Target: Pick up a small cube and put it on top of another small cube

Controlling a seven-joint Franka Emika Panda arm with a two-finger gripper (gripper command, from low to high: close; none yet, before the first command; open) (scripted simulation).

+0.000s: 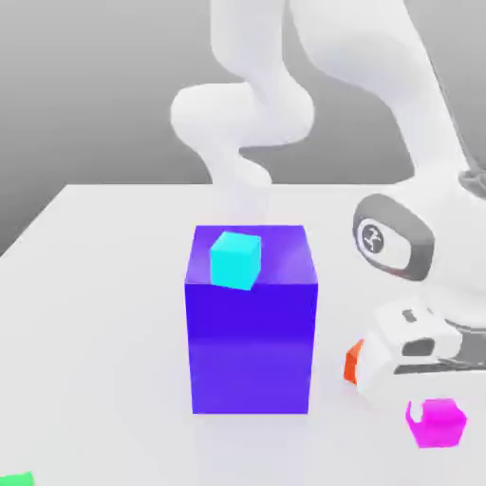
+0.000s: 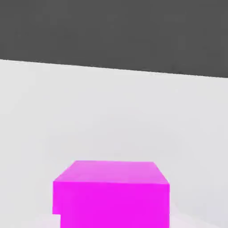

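The small cube (image 1: pixel 441 425) is bright magenta and is held up above the white table near the front at the exterior view's right. My gripper (image 1: pixel 429 414) reaches down from the white hand (image 1: pixel 403 349) straight over it, with pale finger edges against the cube's sides, so it is shut on the cube. The hand view shows the same magenta cube (image 2: pixel 111 196) very close, held above the table. A small cyan cube (image 1: pixel 234 259) lies on top of the big blue-violet block (image 1: pixel 252 332). A small orange cube (image 1: pixel 354 361) peeks out from behind the hand.
The tall blue-violet block stands mid-table, to the exterior view's left of the hand. The white arm (image 1: pixel 256 104) curves over the back of the table. A green object (image 1: pixel 17 479) shows at the front left corner. The white table (image 1: pixel 104 313) stretches bare at the left.
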